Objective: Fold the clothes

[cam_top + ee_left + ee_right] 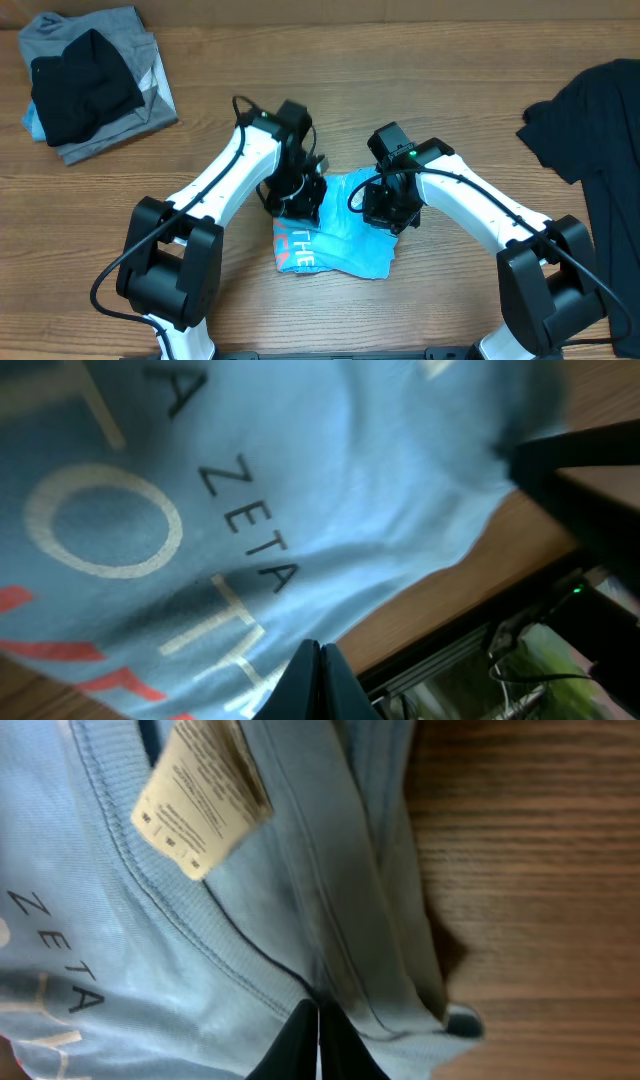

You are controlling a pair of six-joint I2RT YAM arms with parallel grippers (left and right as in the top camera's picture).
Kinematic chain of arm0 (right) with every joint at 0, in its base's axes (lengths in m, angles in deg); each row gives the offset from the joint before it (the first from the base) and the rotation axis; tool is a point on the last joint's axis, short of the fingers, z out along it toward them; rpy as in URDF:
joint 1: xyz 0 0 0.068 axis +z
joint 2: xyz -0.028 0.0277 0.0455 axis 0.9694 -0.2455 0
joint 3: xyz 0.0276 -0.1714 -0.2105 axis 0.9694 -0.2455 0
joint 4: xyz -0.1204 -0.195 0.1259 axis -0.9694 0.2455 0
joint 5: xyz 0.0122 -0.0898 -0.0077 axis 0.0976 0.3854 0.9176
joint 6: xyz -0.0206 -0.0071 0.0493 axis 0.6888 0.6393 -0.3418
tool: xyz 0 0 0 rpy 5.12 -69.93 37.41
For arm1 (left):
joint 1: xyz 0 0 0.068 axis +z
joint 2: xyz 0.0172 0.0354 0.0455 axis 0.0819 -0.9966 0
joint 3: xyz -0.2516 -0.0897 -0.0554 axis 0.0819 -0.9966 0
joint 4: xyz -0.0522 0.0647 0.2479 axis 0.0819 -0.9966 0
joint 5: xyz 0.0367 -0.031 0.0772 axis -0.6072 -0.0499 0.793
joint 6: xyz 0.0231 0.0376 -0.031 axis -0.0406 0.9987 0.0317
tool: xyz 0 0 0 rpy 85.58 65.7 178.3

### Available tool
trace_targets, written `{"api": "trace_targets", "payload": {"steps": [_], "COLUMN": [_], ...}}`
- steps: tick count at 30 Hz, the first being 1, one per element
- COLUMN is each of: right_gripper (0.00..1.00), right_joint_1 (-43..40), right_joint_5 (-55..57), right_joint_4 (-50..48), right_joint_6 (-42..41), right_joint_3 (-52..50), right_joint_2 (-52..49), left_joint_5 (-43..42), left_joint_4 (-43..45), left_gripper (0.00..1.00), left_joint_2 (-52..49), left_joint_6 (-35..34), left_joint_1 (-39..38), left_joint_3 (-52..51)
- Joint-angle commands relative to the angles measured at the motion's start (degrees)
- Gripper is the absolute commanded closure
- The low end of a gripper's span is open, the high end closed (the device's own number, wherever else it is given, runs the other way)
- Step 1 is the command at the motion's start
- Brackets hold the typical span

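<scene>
The light blue T-shirt [340, 248] lies folded small on the wooden table between both arms, with pink-red lettering at its left end. My left gripper [298, 205] is at its upper left edge and my right gripper [388, 215] at its upper right edge. In the left wrist view the shut fingers [320, 652] pinch the printed blue cloth [300, 480]. In the right wrist view the shut fingers [318, 1012] pinch the cloth by the collar seam [200, 950], below a cream care label [200, 795].
A plain black T-shirt [600, 130] lies spread at the table's right edge. A folded pile sits at the back left, a black shirt [85, 85] on a grey one [150, 105]. Bare wood [420, 80] surrounds the blue shirt.
</scene>
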Motion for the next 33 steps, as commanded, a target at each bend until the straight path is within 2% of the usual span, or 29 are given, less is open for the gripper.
{"api": "trace_targets", "payload": {"steps": [1,5,7,13,16,25,30,32,33], "right_gripper": [0.94,0.93,0.93,0.96,0.96,0.96,0.96,0.92,0.83], "right_joint_1": [-0.2,-0.2,-0.2,-1.1,-3.1,-5.9,-6.3,-6.3,-6.3], "right_joint_5": [-2.0,-4.7,-5.1,-5.0,-1.3,1.9,7.4,9.1,9.6], "right_joint_4": [-2.6,-6.8,-8.2,-8.7,-8.4,-3.6,4.2,7.0,8.3], "right_joint_6": [0.2,0.1,-0.1,-0.3,-2.5,-0.9,-1.4,-1.4,-1.4], "right_joint_3": [-2.7,-5.9,-7.5,-8.4,-8.4,-5.6,1.8,5.0,6.6], "right_joint_2": [-0.3,-0.3,-0.3,-1.1,-1.1,-0.5,3.8,6.1,7.2], "left_joint_5": [-1.7,-0.6,2.7,4.0,6.6,8.2,8.8,10.1,11.1], "left_joint_4": [1.6,3.4,4.5,9.2,10.5,8.8,7.9,7.9,8.0], "left_gripper": [0.96,0.96,0.95,0.92,0.93,0.96,0.96,0.96,0.96], "left_joint_2": [1.3,1.3,1.3,1.3,1.3,1.9,9.1,13.4,16.2], "left_joint_6": [-1.1,-1.5,-3.8,-5.2,-8.1,-7.2,-7.2,-7.2,-7.2], "left_joint_1": [0.2,0.2,0.2,0.3,0.3,0.3,0.3,0.3,0.3], "left_joint_3": [-5.3,-10.4,-13.7,-19.9,-22.5,-20.6,-17.0,-15.8,-15.1]}}
